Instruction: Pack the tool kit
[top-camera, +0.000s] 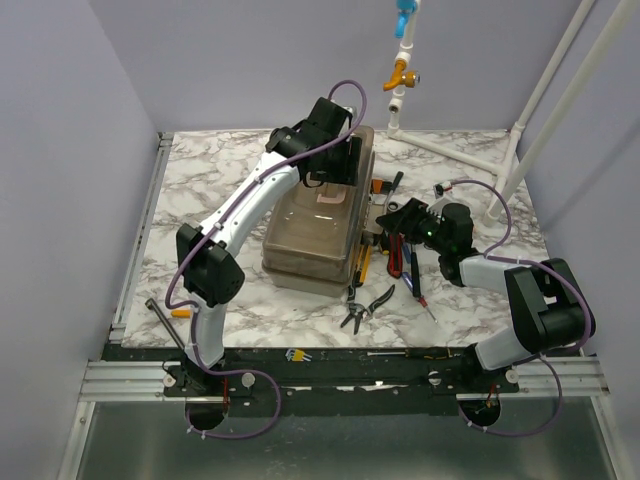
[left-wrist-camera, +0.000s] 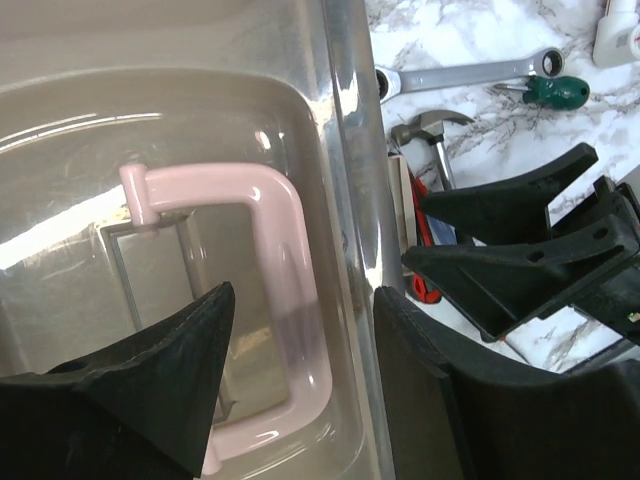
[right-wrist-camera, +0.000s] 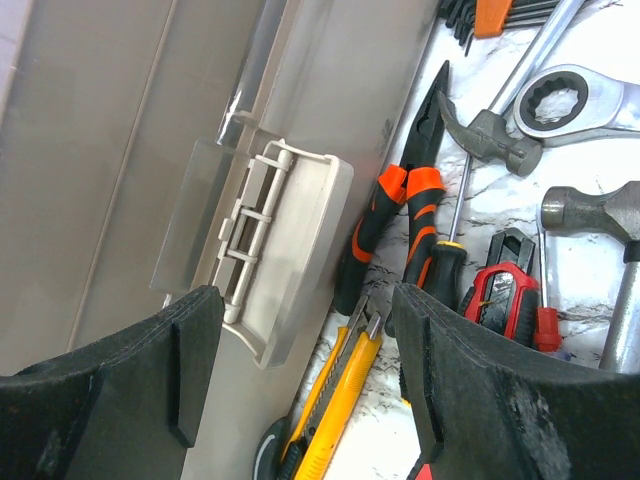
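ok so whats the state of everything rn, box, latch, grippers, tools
toolbox lid, closed
pink handle, folded flat in its recess
latch, looks unfastened, flap swung out
left gripper, open over the handle
right gripper, open at the latch
orange-handled pliers, jaws closed, loose on the table
claw hammer, loose on the table

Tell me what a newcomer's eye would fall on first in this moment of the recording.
The big translucent toolbox in the middle of the marble table, with the left gripper open just above its pink handle. Then the loose tools strewn along the box's right side, among them orange-handled pliers and a yellow knife, where the right gripper stands open before the beige latch.
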